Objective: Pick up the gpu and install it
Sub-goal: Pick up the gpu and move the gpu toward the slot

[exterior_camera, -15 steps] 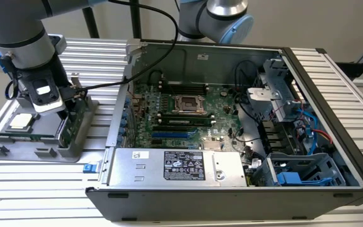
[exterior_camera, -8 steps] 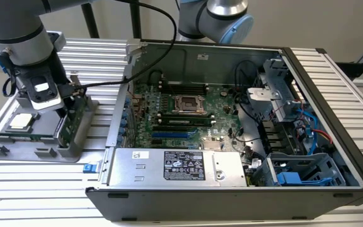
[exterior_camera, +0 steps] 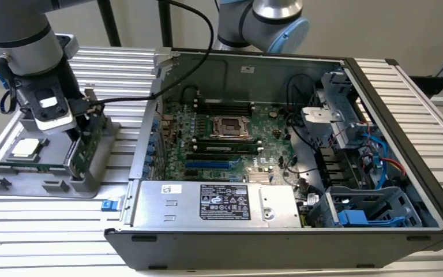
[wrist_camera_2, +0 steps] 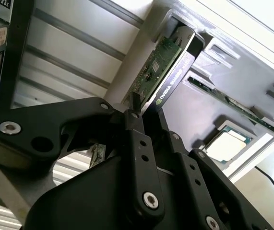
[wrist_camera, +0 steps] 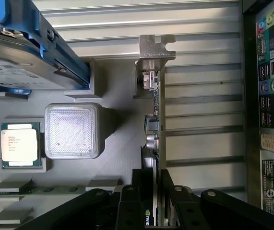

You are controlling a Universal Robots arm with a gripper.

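gpu [wrist_camera: 157, 110] standing on edge in slot on grey tray [wrist_camera: 120, 158], side nearest pc case [exterior_camera: 283, 248], looks seated, not lifted yet. tool [wrist_camera: 156, 176] parked over tray, pinched shut on card's middle, one finger per face. card's long axis runs straight out both sides of tool along tray edge, silver bracket [wrist_camera: 156, 48] at one end, so gpu sits dead between fingers

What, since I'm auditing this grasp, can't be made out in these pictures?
- First wrist view: the middle of the graphics card is covered by the gripper.
- Exterior view: part of the graphics card is hidden behind the gripper and the arm.
- First wrist view: the hard drive is cut off by the picture's edge.
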